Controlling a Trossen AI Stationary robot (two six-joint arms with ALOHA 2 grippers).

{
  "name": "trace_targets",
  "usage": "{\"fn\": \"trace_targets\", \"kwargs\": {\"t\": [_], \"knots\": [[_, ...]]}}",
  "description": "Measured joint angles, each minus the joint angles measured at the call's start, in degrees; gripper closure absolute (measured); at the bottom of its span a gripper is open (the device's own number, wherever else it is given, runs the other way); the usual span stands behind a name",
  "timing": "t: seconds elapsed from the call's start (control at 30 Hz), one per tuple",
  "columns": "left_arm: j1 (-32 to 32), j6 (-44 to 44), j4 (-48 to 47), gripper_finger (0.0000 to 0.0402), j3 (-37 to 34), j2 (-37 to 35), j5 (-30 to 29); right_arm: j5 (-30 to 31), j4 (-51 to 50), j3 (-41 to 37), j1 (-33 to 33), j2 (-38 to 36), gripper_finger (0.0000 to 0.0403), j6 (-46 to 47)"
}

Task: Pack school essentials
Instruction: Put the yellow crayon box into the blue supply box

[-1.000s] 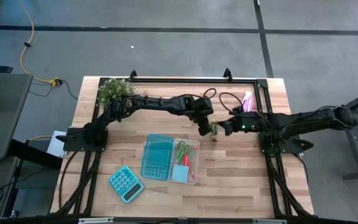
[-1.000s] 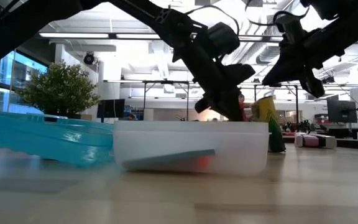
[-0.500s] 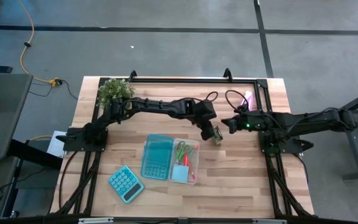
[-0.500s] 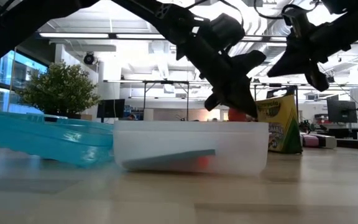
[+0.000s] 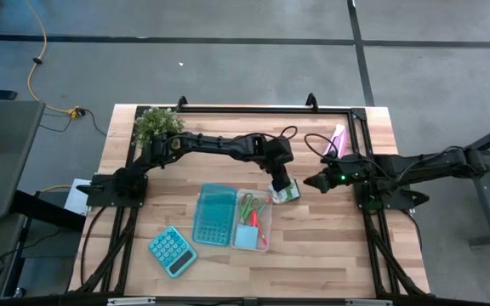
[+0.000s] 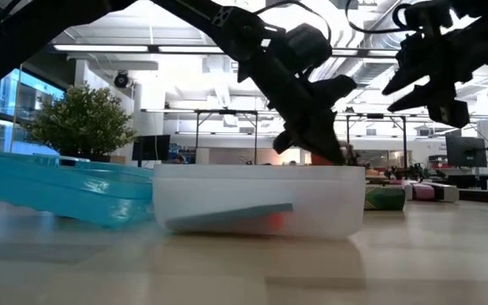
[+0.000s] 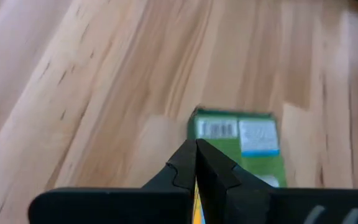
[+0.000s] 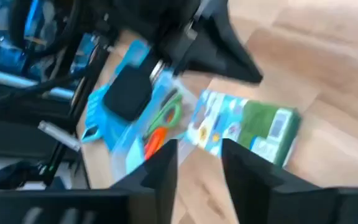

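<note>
The yellow-green crayon box (image 5: pixel 286 194) lies flat on the table, just right of the clear container (image 5: pixel 264 240); it also shows in the low view (image 6: pixel 385 196) and the right wrist view (image 8: pixel 247 127). Green-handled scissors (image 5: pixel 249 206), a light-blue note pad (image 5: pixel 247 236) and a pink marker (image 5: pixel 254 219) lie in the container. My left gripper (image 5: pixel 276 184) is shut and hovers at the box's far left edge (image 7: pixel 196 144). My right gripper (image 5: pixel 313 181) is open, to the right of the box and apart from it. My left gripper points down with its shut fingertips (image 7: pixel 191 155) over the crayon box's long edge (image 7: pixel 204 121). Whether they touch the box, I cannot tell. The box lies flat on the table.
A teal lid (image 5: pixel 215 212) rests left of the container, its edge on the container's rim. A teal calculator (image 5: pixel 173 251) lies near the front left. A potted plant (image 5: pixel 158 124) stands at the far left, and a pink-and-purple item (image 5: pixel 339 136) lies far right.
The crayon box came down from between the two grippers, stood upright on the table half a second ago, and has now fallen flat beside the container. My left gripper moved a little toward the near edge. My right gripper drew back toward the right, away from the box.
</note>
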Motion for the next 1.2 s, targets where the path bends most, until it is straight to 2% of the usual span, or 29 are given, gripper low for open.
{"fn": "trace_targets", "kwargs": {"t": [0.2, 0.37, 0.5, 0.67, 0.8, 1.0, 1.2], "knots": [[1.70, 2.61, -5.72, 0.0401, -0.06, -4.12, -2.10, -1.59, 1.04, 0.00, 3.30, 0.66, 0.0232, 0.59], [3.26, 5.38, -7.53, 0.0401, -2.18, -10.27, -6.24, -2.65, 4.68, 0.00, 5.73, 3.61, 0.0225, 2.64], [4.27, 4.74, -4.42, 0.0401, -7.40, -16.93, -7.84, -2.48, 9.28, 1.62, 6.93, 11.22, 0.0224, 1.47], [5.03, 1.30, 7.53, 0.0401, -16.78, -29.44, -7.89, -1.61, 5.87, 10.62, 7.20, 24.57, 0.0224, -3.94], [4.38, -1.72, 14.61, 0.0401, -23.91, -40.41, -8.07, 3.90, -2.11, 19.69, 7.17, 34.52, 0.0224, -4.14], [1.95, -2.58, 14.67, 0.0401, -28.66, -52.54, -13.19, 7.00, -8.69, 31.97, 7.17, 47.95, 0.0224, -1.93], [0.93, -2.60, 13.00, 0.0401, -28.81, -58.16, -16.61, 10.39, -17.25, 42.81, 5.82, 59.97, 0.0231, 0.24]]}}
